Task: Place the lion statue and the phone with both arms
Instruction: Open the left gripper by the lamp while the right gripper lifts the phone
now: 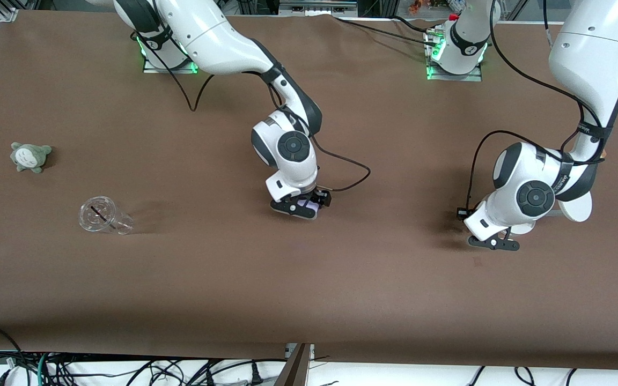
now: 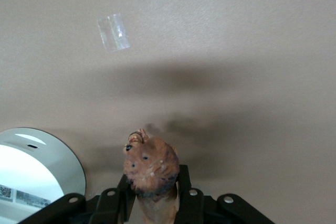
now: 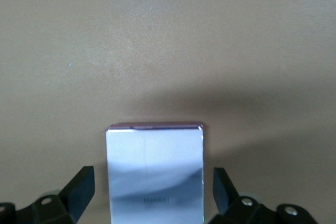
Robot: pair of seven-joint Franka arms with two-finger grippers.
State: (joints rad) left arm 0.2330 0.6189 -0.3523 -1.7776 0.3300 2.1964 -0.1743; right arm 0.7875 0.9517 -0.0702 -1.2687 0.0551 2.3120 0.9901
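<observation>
The phone, a pale lavender slab with a purple edge, lies flat on the brown table between the fingers of my right gripper. The jaws are open, with a small gap on each side of the phone. In the front view the right gripper is low at the table's middle, and a bit of the phone shows under it. My left gripper is shut on the orange-brown lion statue, whose head sticks out past the fingertips. The left gripper hangs low over the table toward the left arm's end. The lion is hidden in the front view.
A white round-based stand sits beside the left gripper and also shows in the left wrist view. A clear plastic cup lies on its side, and a grey-green plush toy sits toward the right arm's end. A clear scrap of tape lies on the cloth.
</observation>
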